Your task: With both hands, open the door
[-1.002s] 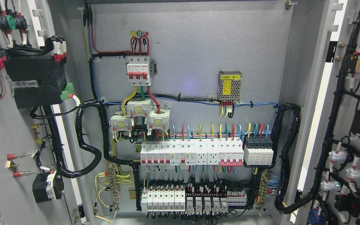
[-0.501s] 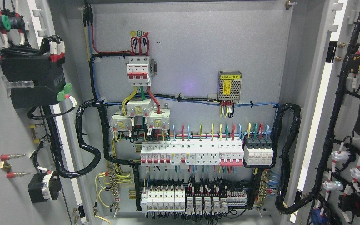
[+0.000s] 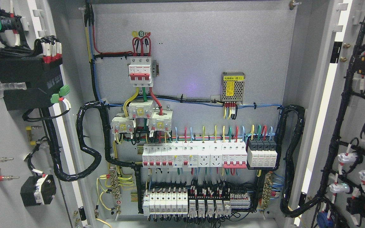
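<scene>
Standing open, both doors point(image 3: 5, 133) flank a module point(image 3: 233, 87) seemingly labelled "B1"; fingers unseen, state unknown.

Grey backplate point(image 3: 201, 53): red-handled breaker point(image 3: 141, 71) upper left, mesh-cased power supply point(image 3: 233, 87) to its right, breaker row point(image 3: 195, 154) below, terminal blocks point(image 3: 195, 204) along bottom.
</scene>
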Available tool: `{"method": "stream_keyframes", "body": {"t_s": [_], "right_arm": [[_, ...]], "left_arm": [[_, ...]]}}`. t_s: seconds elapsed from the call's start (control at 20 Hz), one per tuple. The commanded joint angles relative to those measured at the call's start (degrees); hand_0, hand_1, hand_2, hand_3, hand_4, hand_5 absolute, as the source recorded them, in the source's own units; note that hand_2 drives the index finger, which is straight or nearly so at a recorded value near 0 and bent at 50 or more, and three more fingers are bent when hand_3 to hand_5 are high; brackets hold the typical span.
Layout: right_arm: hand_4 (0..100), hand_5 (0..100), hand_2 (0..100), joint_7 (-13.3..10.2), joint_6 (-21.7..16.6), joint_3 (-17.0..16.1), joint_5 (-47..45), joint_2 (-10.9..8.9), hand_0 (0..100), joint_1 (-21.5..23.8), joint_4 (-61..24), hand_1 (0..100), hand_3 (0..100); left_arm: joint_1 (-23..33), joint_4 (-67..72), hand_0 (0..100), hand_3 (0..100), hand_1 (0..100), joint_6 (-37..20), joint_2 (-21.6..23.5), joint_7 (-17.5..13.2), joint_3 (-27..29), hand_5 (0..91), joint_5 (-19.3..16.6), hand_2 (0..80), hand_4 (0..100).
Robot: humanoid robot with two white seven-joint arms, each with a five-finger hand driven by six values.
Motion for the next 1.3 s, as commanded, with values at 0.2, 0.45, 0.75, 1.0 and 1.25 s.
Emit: {"method": "stream_keyframes", "body": {"t_s": [0.2, 0.45, 0.75, 1.0, 1.25], "right_arm": [[0, 0, 0, 0.04, -3.1, -0.79, -0.92, -4.32, 0, -0.02, 0.74, 0, 0], [0, 0, 0, -0.13, -3.1, -1.93, -0.92, -4.5, 0, -0.02, 0.82, 0, 0], [0, 0, 0, 0.04, -3.1, -2.29, -0.92, -5.11, 0, -0.11, 1.09, 0, 0], [0, 0, 0, 0.13, -3.45, -3.43, -1.01, -5.2, 0, -0.11, 2.05, 0, 0], [0, 0, 0, 0.3, -3.54, -5.01, -0.92, -5.03, 0, 0.07, 2.58, 0, 0]], "left_arm": [[0.95, 0.4, 0, 0, 0, -19.04, 3.07, -0.03, 7.15, 0.0, 7.39, 0.0, 3], [1.21, 1.46, 0, 0, 0, -19.12, 3.69, -0.12, 9.61, 0.0, 9.5, 0.0, 3], [4.11, 2.69, 0, 0, 0, -19.04, 3.86, -0.12, 13.39, 0.0, 13.19, 0.0, 3], [4.72, 4.71, 0, 0, 0, -19.04, 5.62, -0.12, 15.41, 0.0, 15.48, 0.0, 3], [4.38, 8.13, 0, 0, 0, -19.04, 6.59, -0.12, 16.64, 0.0, 16.62, 0.0, 3]]}}
